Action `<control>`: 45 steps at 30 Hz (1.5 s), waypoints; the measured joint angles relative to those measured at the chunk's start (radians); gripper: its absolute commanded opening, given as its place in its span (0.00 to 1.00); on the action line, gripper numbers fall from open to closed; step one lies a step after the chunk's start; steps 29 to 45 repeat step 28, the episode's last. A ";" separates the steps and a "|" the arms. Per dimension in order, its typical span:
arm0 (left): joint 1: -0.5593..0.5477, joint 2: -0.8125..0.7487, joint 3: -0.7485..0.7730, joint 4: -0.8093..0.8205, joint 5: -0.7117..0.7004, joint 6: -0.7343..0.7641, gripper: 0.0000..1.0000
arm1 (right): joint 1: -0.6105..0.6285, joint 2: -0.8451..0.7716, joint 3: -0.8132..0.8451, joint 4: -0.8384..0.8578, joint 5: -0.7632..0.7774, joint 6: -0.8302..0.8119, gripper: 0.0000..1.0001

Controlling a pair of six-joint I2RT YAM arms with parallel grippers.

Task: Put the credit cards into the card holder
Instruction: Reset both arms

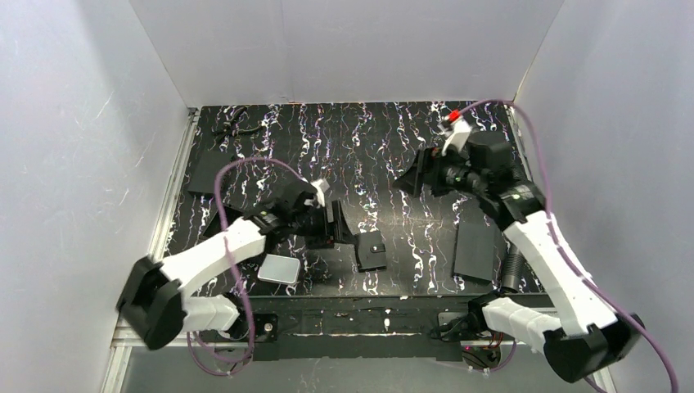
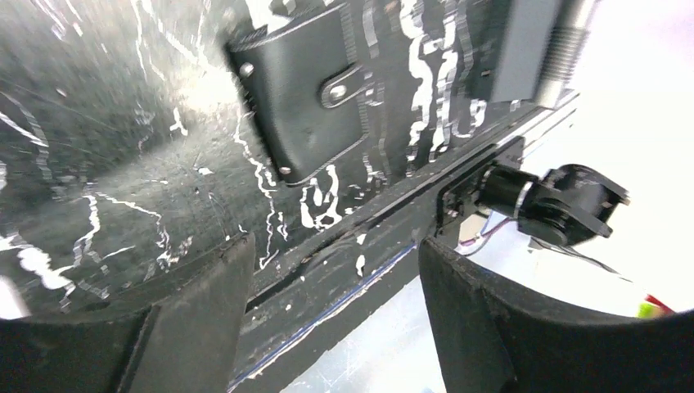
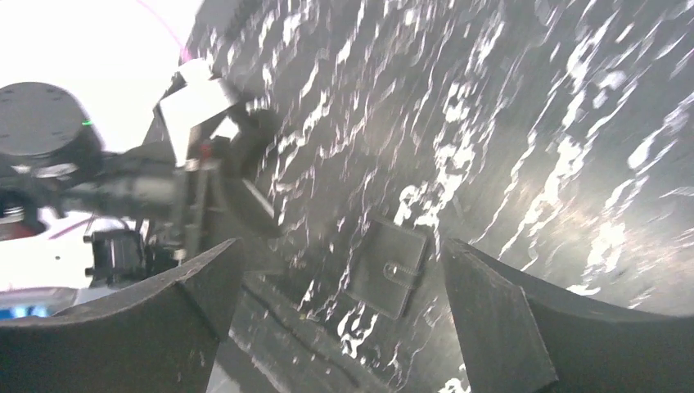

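The card holder (image 1: 371,250) lies folded shut on the black marbled mat, its snap tab fastened. No credit cards show in any view. My left gripper (image 1: 342,229) hovers just left of the card holder, open and empty. In the left wrist view the card holder (image 2: 315,98) lies beyond the spread fingers (image 2: 196,311), and the gripper (image 2: 335,246) holds nothing. My right gripper (image 1: 413,182) hangs open farther back and to the right. In the right wrist view it (image 3: 342,246) frames the card holder (image 3: 386,266) from a distance, with nothing between its fingers (image 3: 499,319).
A white rounded slab (image 1: 280,268) lies near the front edge by the left arm. Flat black plates rest at the right (image 1: 475,241) and back left (image 1: 209,182). A small black object (image 1: 233,127) sits at the far left corner. White walls enclose the mat.
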 measured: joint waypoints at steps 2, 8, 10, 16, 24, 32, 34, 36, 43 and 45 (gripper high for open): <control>0.000 -0.117 0.091 -0.144 -0.066 0.055 0.75 | 0.000 -0.041 0.106 -0.071 0.061 -0.028 0.98; 0.001 -0.388 0.479 -0.414 -0.213 0.218 0.98 | 0.000 -0.157 0.377 -0.202 0.214 -0.077 0.98; 0.001 -0.458 0.605 -0.453 -0.254 0.270 0.98 | 0.000 -0.183 0.450 -0.223 0.274 -0.078 0.98; 0.001 -0.615 0.826 -0.525 -0.370 0.406 0.98 | 0.000 -0.215 0.663 -0.296 0.456 -0.105 0.98; 0.002 -0.672 0.958 -0.584 -0.465 0.547 0.98 | 0.000 -0.220 0.774 -0.361 0.622 -0.137 0.98; 0.002 -0.672 0.999 -0.611 -0.503 0.587 0.98 | 0.000 -0.231 0.762 -0.384 0.650 -0.137 0.98; 0.002 -0.672 0.999 -0.611 -0.503 0.587 0.98 | 0.000 -0.231 0.762 -0.384 0.650 -0.137 0.98; 0.002 -0.672 0.999 -0.611 -0.503 0.587 0.98 | 0.000 -0.231 0.762 -0.384 0.650 -0.137 0.98; 0.002 -0.672 0.999 -0.611 -0.503 0.587 0.98 | 0.000 -0.231 0.762 -0.384 0.650 -0.137 0.98; 0.002 -0.672 0.999 -0.611 -0.503 0.587 0.98 | 0.000 -0.231 0.762 -0.384 0.650 -0.137 0.98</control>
